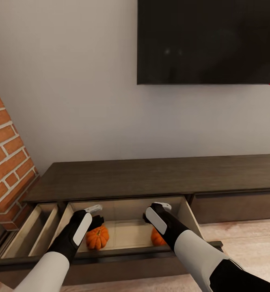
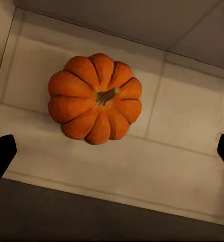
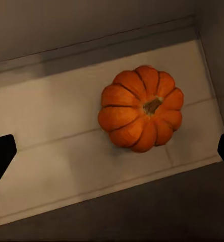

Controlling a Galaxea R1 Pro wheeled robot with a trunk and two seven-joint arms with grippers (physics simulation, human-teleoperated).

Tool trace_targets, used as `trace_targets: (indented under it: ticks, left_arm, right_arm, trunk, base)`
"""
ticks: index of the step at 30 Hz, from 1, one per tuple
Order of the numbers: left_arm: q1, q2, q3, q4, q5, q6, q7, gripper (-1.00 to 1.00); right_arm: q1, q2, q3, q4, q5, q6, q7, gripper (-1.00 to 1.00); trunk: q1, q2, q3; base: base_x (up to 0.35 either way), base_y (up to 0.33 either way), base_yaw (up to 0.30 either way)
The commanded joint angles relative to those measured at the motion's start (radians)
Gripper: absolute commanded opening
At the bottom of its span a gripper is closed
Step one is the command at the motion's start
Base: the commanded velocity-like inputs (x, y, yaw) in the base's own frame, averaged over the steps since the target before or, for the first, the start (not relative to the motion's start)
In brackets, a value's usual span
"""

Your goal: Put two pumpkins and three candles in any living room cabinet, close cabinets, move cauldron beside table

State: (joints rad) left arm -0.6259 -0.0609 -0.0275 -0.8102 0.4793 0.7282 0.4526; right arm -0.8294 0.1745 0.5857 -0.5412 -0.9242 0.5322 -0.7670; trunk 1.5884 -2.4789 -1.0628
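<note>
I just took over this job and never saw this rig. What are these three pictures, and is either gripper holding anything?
The big picture comes from the robot's head, looking down over its two arms at a low cabinet with its drawer open. The other two come from cameras by each gripper. The left gripper hangs over the left pumpkin, the right gripper over the right pumpkin. Both pumpkins rest on the drawer floor. Both grippers are open and empty. A dark screen hangs on the wall.
</note>
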Motion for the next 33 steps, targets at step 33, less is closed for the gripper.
trace_targets:
  ticks: [33]
  left_arm:
    - [0.002, -0.022, 0.009, -0.004, 0.002, 0.001, -0.001, 1.00]
  right_arm:
    - [-0.002, 0.000, -0.003, -0.091, -0.001, 0.002, 0.000, 1.00]
  trunk:
    - [-0.127, 0.231, 0.103]
  base:
    - [-0.016, 0.000, 0.000]
